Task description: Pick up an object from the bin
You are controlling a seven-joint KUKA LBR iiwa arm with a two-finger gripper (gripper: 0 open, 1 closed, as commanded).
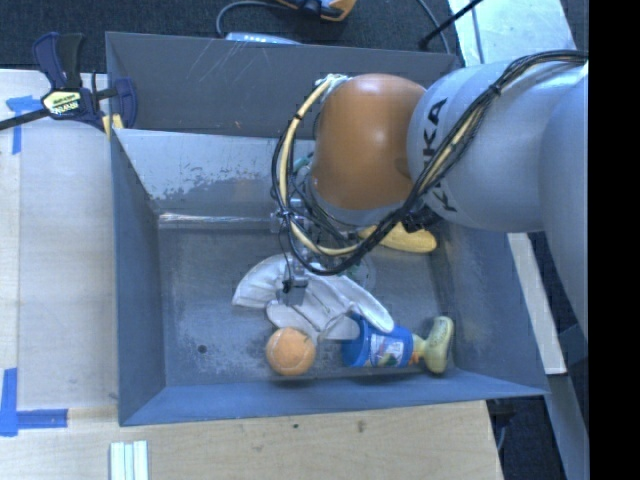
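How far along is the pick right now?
Approach looks done: the gripper sits low over the white crumpled cloth mid-bin. In hand: nothing visibly lifted; whether it grips the cloth I cannot tell. Left: the grasp and lift. The orange ball and blue bottle lie on the bin floor by the near wall.

One each: ball (pixel 290 352), bottle (pixel 385 348), cloth (pixel 262 283), banana (pixel 410 239)

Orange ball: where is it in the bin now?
In the camera view the orange ball lies by the bin's lower wall, left of the blue bottle and just below the white crumpled thing.
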